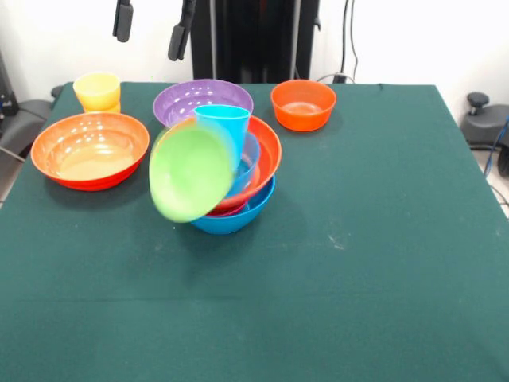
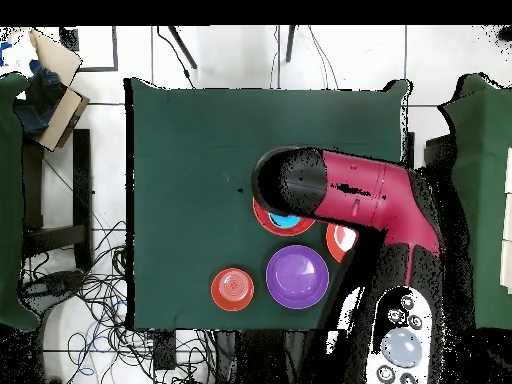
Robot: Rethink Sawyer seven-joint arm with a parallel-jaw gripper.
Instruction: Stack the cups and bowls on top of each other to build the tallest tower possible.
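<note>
Leaning blurred against the tower [image 1: 238,179] at its nine o'clock, the lime green bowl [image 1: 191,170] stands on edge; the gripper [image 1: 151,28], at twelve o'clock, hangs spread and empty; the sky blue cup [image 1: 223,127] crowns the pile.

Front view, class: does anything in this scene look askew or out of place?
Yes. The lime green bowl is tipped on its side against the front of the tower, its opening facing the camera, blurred as if sliding off. The blue cup on top stands upright. The gripper hangs apart, above.
</note>
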